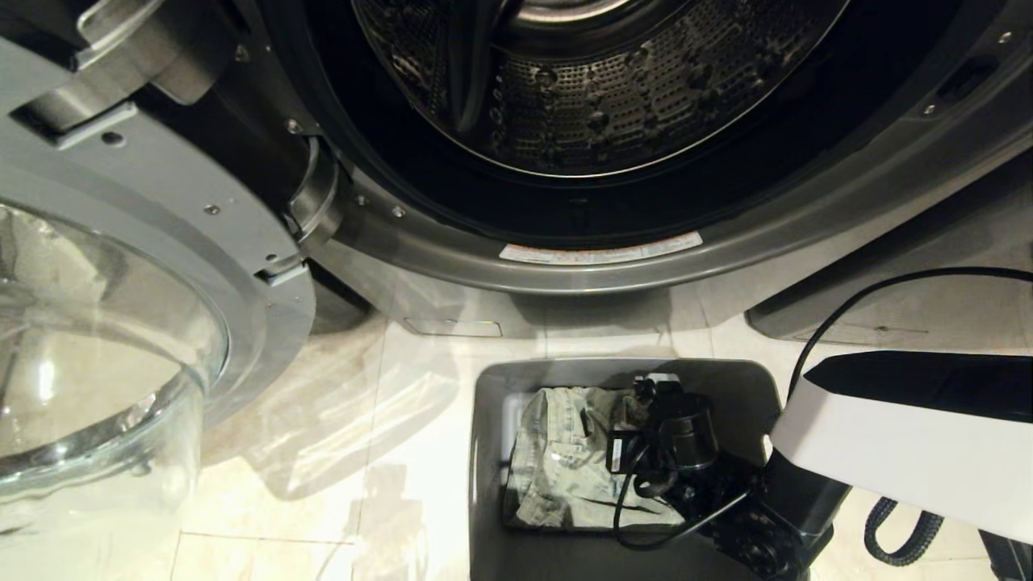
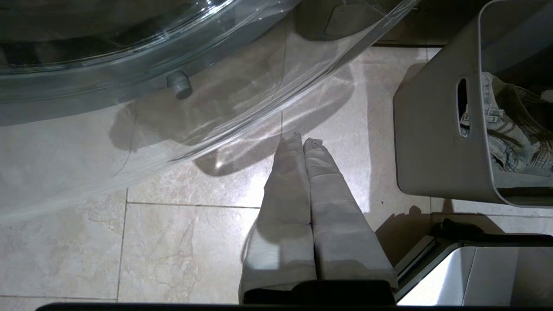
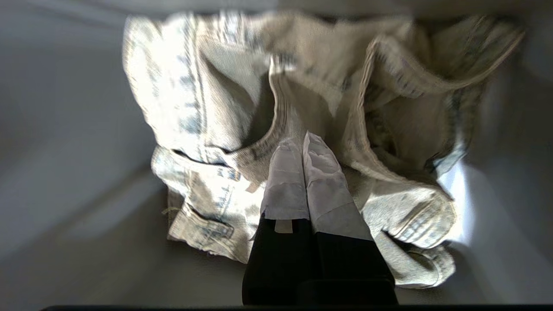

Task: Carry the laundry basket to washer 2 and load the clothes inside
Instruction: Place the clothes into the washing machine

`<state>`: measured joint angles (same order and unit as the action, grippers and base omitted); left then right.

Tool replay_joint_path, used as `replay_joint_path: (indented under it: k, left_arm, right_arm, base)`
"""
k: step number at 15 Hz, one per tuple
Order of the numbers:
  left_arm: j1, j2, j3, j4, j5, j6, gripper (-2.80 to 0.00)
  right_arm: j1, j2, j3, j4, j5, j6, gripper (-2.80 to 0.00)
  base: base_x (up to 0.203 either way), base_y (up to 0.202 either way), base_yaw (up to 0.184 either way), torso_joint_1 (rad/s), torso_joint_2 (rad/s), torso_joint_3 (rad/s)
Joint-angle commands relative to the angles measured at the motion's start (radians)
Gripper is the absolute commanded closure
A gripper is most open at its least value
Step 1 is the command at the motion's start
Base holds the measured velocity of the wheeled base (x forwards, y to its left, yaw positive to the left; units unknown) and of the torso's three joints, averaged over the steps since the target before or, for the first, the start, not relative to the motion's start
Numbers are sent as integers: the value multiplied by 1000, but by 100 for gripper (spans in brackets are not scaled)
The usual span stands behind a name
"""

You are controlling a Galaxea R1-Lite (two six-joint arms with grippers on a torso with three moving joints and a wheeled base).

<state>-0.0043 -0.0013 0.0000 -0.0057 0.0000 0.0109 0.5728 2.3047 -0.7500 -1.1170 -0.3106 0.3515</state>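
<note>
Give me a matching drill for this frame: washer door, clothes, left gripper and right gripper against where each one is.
Things:
1. washer door
2. clothes
3. left gripper
4. right gripper

Places:
A. over bare floor tiles, beside the laundry basket
B. swung open
C. inside the basket, fingers shut, over the denim
D. crumpled on the basket's bottom

Pairs: 1-B, 2-D, 3-A, 4-C

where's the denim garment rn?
In the head view the clothes lie inside the laundry basket on the floor, right of centre, below washer 2's open drum, with the right tool shut just above them.
</note>
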Motion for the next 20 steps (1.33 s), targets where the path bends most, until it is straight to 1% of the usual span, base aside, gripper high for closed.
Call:
replay_joint_path:
  k: [1, 3, 6, 8, 9, 12, 14, 18, 20]
  left_arm:
    - [0, 1, 0, 0, 1, 0, 0]
    - [0, 1, 0, 0, 1, 0, 0]
    - [1, 1, 0, 3, 2, -1, 0]
    - [1, 1, 0, 1, 3, -14, 0]
    - [0, 1, 0, 1, 3, -17, 0]
    - [0, 1, 0, 1, 3, -17, 0]
    - [0, 1, 0, 1, 3, -17, 0]
    - [0, 1, 0, 1, 3, -17, 0]
    - [0, 1, 0, 1, 3, -17, 0]
  right_arm:
    - [2, 4, -2, -5, 2, 0, 0]
    - [5, 0, 1, -4, 34, -34, 0]
    - [13, -7, -11, -1, 39, -43, 0]
    - [16, -36, -2, 0, 40, -60, 0]
    - [16, -57, 3, -1, 41, -68, -280]
    - [16, -159, 4, 30, 54, -69, -280]
    - [27, -194, -3, 98, 105, -63, -280]
    - [38, -113, -36, 72, 107, -63, -280]
    - [50, -88, -42, 65, 126, -64, -280]
  base:
    - [0, 0, 0, -2, -2, -188]
    - [0, 0, 0, 3, 2, -190]
    - [0, 0, 0, 3, 1, -167]
    - [0, 0, 0, 1, 2, -51]
    - [0, 0, 0, 0, 0, 0]
    - [0, 0, 0, 0, 0, 0]
    - [0, 0, 0, 0, 0, 0]
    - [0, 0, 0, 0, 0, 0]
    - [0, 0, 0, 0, 0, 0]
